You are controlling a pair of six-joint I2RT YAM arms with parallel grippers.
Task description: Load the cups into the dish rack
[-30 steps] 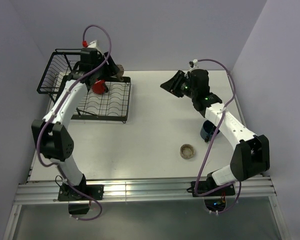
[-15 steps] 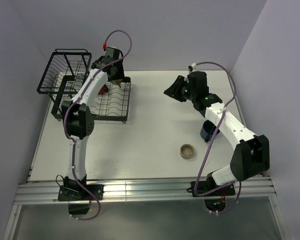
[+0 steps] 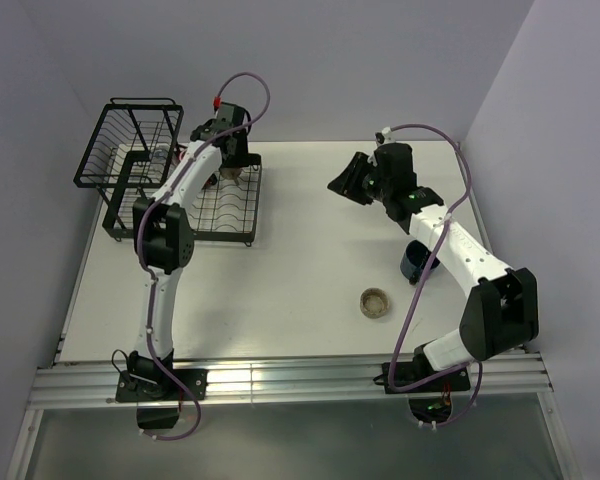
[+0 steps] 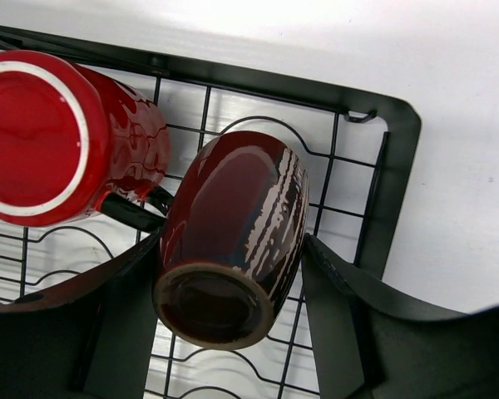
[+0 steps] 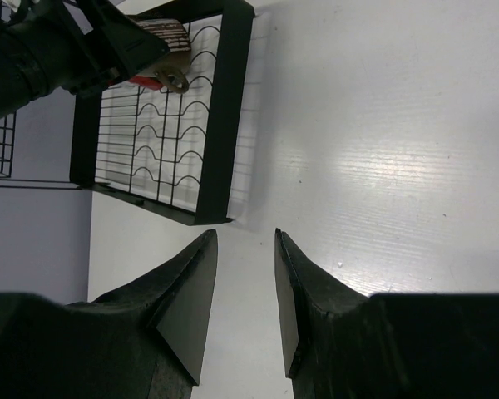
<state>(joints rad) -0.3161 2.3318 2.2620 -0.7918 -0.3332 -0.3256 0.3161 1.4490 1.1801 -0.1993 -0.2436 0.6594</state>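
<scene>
My left gripper (image 4: pixel 231 243) is shut on a glossy red-brown cup (image 4: pixel 233 216) with pale streaks, a tan foot ring and a dark base. It hangs tilted over the far right corner of the dish rack's flat tray (image 4: pixel 395 166). A red mug (image 4: pixel 41 133) lies on the tray just left of it, its base facing the left wrist camera. From above, the left gripper (image 3: pixel 232 165) is at the tray's back edge. My right gripper (image 5: pixel 245 234) is open and empty above the table. A dark blue mug (image 3: pixel 416 262) and a low beige cup (image 3: pixel 375 302) stand on the table.
The rack's taller wire basket (image 3: pixel 130 140) stands at the back left with a clear glass (image 3: pixel 160 157) inside. The right arm (image 3: pixel 450 240) reaches over the dark blue mug. Walls close in the table on three sides.
The left arm has swung and straightened, lowering the streaked cup toward the tray's far right corner; it now covers most of the red mug from above. The right gripper barely shifted.
</scene>
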